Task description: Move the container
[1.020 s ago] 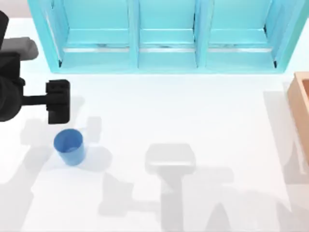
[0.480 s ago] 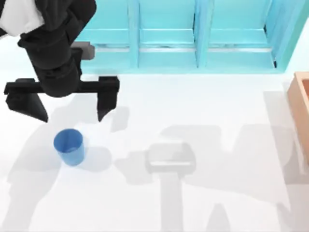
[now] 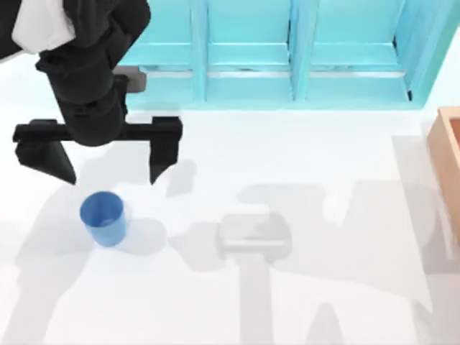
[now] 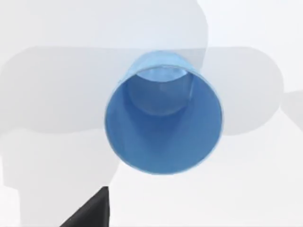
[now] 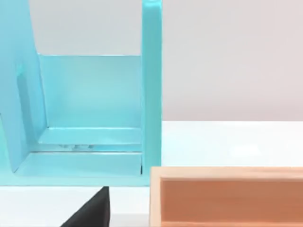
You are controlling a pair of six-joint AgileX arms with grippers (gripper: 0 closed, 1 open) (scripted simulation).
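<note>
A: Left gripper [image 3: 104, 162] status?

B: Fingers spread wide, nothing between them. It hangs over the table's left side in the top view, tips pointing toward 6 o'clock, one finger [image 3: 162, 149] at the 3 o'clock end of the crossbar, the other at the 9 o'clock end. No contact with anything.

A: And the container [image 3: 103, 218]?

B: Upright on the white table [image 3: 302, 165], just past the fingertips at roughly 6 o'clock from the gripper's midpoint, clear of both fingers. In the left wrist view the container [image 4: 163, 113] sits dead ahead, mouth facing the camera, with one dark fingertip [image 4: 90, 210] visible near the picture's edge.

A: Progress?

B: Early, by my read. Approach lined up, no grasp yet. Left to do: descend, straddle the rim, close, lift, carry. The task gives no destination, so I can't call one.

A: What does the cup look like?

B: Small plain blue cylinder, round rim, smooth walls, looks empty. Much narrower than the finger spread, so plenty of margin on closing.

A: Surroundings?

B: Turquoise shelf unit [image 3: 251, 50] along the 12 o'clock edge, tan wooden box [image 3: 449, 144] at the 3 o'clock edge, well apart from the cup.

A: Right arm?

B: Parked. Its wrist view faces the shelf and box, a dark fingertip in the corner. Can't tell its finger state.
</note>
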